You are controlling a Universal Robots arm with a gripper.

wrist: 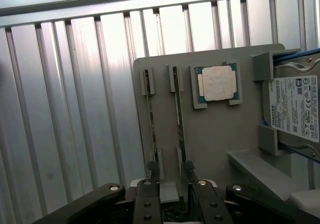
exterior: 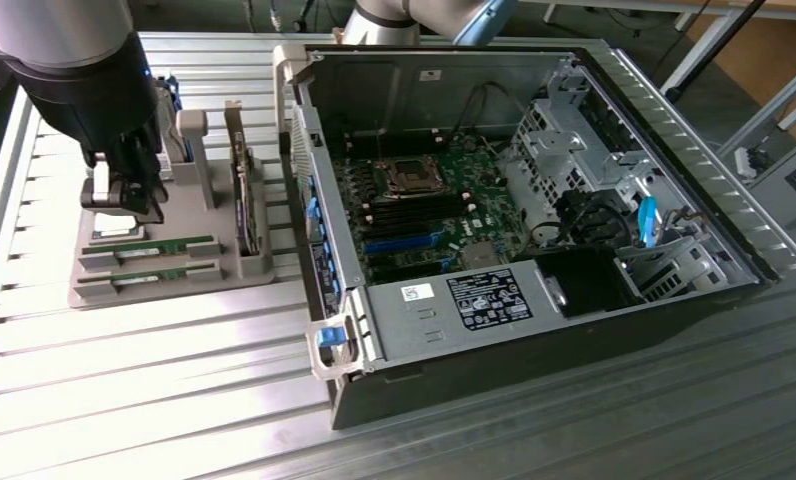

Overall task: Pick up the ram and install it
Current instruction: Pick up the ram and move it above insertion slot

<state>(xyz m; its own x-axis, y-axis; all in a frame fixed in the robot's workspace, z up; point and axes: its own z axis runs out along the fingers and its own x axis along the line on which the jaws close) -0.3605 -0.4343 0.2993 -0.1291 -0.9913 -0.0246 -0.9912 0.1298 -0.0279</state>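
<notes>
Over the grey holder (exterior: 171,290) at the exterior view's left, the gripper (exterior: 115,205) hangs with its jaws partly open, gripping nothing. In the wrist view its fingertips (wrist: 150,181) sit right at the near ends of the two ram sticks (wrist: 177,109), which stand on edge in parallel slots of the holder; whether they touch, I cannot tell. Beside the sticks lies the square processor chip (wrist: 217,83), and past it the white-labelled hard drive (wrist: 295,109). At the exterior view's right stands the open computer case (exterior: 412,90), its motherboard (exterior: 438,200) exposed, all on a ribbed metal table (exterior: 145,390).
</notes>
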